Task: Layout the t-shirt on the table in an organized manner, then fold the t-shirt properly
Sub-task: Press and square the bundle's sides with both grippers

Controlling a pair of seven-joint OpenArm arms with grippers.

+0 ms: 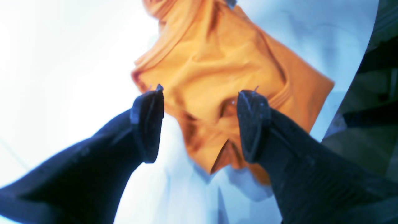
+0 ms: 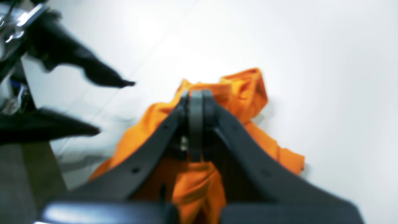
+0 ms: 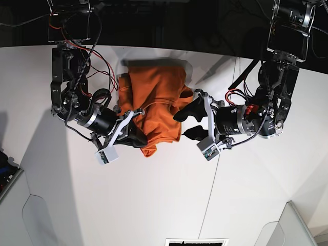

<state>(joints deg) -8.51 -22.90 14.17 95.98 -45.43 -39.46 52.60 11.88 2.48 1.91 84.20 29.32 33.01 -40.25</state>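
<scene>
White and smooth, the table [image 3: 154, 205] spreads wide under me, with a thin dark seam crossing it. On its far half lies the t-shirt [image 3: 156, 100], bright orange and bunched into loose folds rather than spread flat. My right pincer [image 2: 196, 96] is closed tight, its tips pressed together over the crumpled cloth; from the wrist view the fabric lies beneath and around it, and I cannot tell whether any is pinched between the tips. In the base view this arm reaches to the shirt's lower edge. My left pincer [image 1: 200, 123] stands wide apart, holding nothing (orange cloth shows through the gap, below it), and it hovers at the shirt's other side, just beside the fabric. Both arms face each other across the garment.
</scene>
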